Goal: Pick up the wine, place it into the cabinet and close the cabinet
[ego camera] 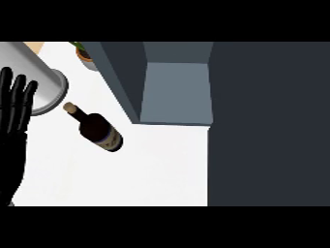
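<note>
The wine bottle (96, 128) stands on the white surface (153, 169) toward its left side, seen from steeply above so that its corked neck leans toward the far-left corner and its labelled body toward the near edge; nothing touches it. The left hand (7, 114) shows at the left edge, fingers straight and pointing away from the robot, holding nothing, which reads as a resting pose rather than a reach. The right hand does not appear at all. The cabinet (174, 82) rises along the far side of the surface, just right of the bottle, its grey-blue panels angled outward (it looks open, and part of the inside can be seen from here), which would suit a bottle being carried in. A grey cylindrical container (42, 77) sits at the far-left corner, partly behind the left hand, and a small potted plant (86, 52) stands at the far edge. The pick-up seems not yet begun.
</note>
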Robot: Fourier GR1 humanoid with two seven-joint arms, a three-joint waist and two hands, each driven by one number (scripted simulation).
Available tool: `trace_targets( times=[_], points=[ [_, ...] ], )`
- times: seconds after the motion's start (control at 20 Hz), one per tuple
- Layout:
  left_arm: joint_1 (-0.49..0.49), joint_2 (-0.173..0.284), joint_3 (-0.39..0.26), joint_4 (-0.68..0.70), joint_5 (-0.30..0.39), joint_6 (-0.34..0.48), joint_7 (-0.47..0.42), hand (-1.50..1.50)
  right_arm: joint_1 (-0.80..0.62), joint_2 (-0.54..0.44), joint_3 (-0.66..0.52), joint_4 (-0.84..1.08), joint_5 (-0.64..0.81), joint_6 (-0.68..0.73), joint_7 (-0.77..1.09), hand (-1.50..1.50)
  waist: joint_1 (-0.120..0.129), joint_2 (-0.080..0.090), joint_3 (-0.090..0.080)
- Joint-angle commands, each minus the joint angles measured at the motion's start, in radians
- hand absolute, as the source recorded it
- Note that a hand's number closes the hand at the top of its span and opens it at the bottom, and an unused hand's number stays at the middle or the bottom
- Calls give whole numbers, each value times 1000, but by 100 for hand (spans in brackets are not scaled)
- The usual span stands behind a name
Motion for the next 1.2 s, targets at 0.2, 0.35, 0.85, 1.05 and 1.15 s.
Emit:
trace_targets(
  times=[0.2, 0.35, 0.85, 1.05, 1.15],
  points=[
    [-19, -79, -249, 65, -355, 398, 69, -150, 142, 4, 77, -121, -14, 65, 5, -150, -55, -25, -8],
    [-36, -80, -290, 102, -129, 558, 134, -150, 169, -17, 184, -83, -83, 168, 77, -150, -65, -21, -11],
    [-369, -81, -573, 276, -281, 968, 344, -150, 152, -36, 197, -342, -135, 110, 359, -150, -41, -23, -9],
    [-499, -81, -606, 291, -367, 1050, 498, -150, 135, -43, 171, -361, -144, 114, 368, -150, -38, -24, -9],
    [-523, -81, -584, 340, -353, 1051, 488, -150, 170, -26, 179, -378, -148, 116, 362, -150, -41, -23, -9]
  ],
)
